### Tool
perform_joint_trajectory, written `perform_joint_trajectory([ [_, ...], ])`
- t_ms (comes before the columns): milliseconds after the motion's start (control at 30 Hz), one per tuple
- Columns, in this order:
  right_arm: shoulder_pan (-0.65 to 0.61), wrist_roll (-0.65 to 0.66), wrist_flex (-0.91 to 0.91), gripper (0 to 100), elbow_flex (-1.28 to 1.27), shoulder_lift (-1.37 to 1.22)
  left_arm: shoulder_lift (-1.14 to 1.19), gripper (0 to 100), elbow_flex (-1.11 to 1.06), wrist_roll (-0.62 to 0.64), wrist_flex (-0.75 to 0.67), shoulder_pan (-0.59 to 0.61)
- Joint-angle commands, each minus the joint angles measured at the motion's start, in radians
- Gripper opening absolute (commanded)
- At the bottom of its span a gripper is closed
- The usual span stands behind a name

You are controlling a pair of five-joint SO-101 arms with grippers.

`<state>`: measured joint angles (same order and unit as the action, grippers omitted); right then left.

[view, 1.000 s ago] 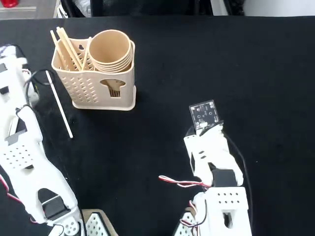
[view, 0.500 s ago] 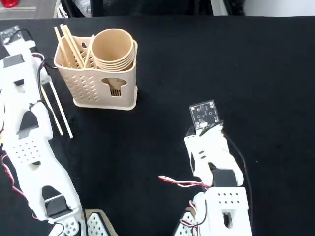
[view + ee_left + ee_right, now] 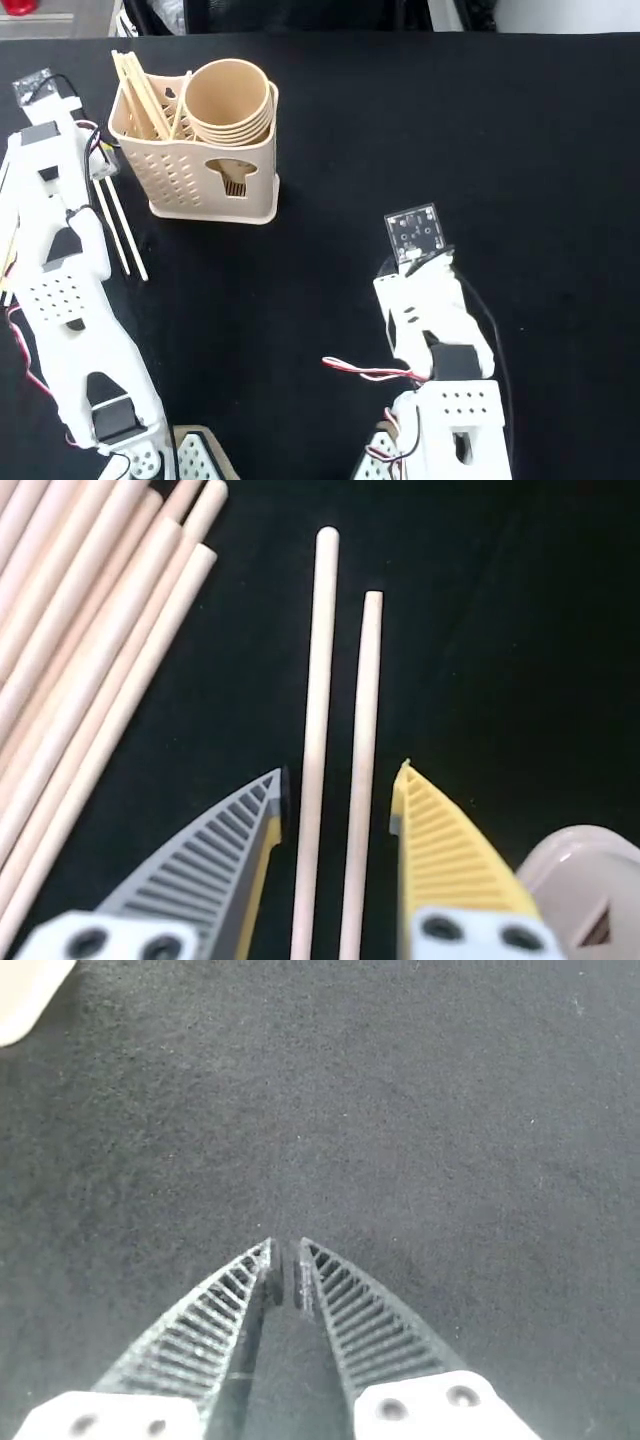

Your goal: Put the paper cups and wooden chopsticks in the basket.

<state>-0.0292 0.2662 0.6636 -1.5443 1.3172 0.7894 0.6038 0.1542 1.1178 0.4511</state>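
Observation:
The beige basket (image 3: 205, 175) stands at the far left of the table. A stack of paper cups (image 3: 228, 100) and several wooden chopsticks (image 3: 140, 90) stand inside it. Two loose chopsticks (image 3: 122, 228) lie side by side on the black cloth just left of the basket. My left gripper (image 3: 342, 778) is open over their far ends, with both chopsticks (image 3: 318, 680) between its jaws and not clamped. My right gripper (image 3: 285, 1265) is shut and holds nothing, low over bare cloth near the table's middle.
A bundle of several more chopsticks (image 3: 90, 630) lies close beside the left gripper. A corner of the basket (image 3: 585, 880) is right by the yellow finger. The right arm (image 3: 430, 320) stands at the front centre, with open cloth around it.
The left arm has swung in from the left edge toward the basket and now sits over the two loose chopsticks. The right arm has not moved.

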Motion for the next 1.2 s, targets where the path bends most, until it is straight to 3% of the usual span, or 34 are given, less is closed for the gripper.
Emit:
perform_joint_trajectory([
  [0,-0.005,0.006,-0.018,4.2,0.01,0.015,-0.017,18,0.048,0.052,-0.032,-0.012],
  [400,-0.005,0.006,-0.017,4.2,0.01,0.015,0.109,18,0.071,0.052,-0.061,0.028],
  [567,-0.005,0.006,-0.017,4.2,0.008,0.015,0.15,2,0.156,0.051,0.002,0.036],
  [867,-0.005,0.006,-0.017,4.2,0.008,0.015,0.14,3,0.191,0.044,0.066,0.058],
  [1000,-0.005,0.006,-0.017,4.2,0.008,0.015,0.14,3,0.199,-0.035,0.064,0.058],
  [1167,-0.005,0.006,-0.017,4.2,0.008,0.015,0.14,3,0.269,-0.043,0.11,0.07],
])
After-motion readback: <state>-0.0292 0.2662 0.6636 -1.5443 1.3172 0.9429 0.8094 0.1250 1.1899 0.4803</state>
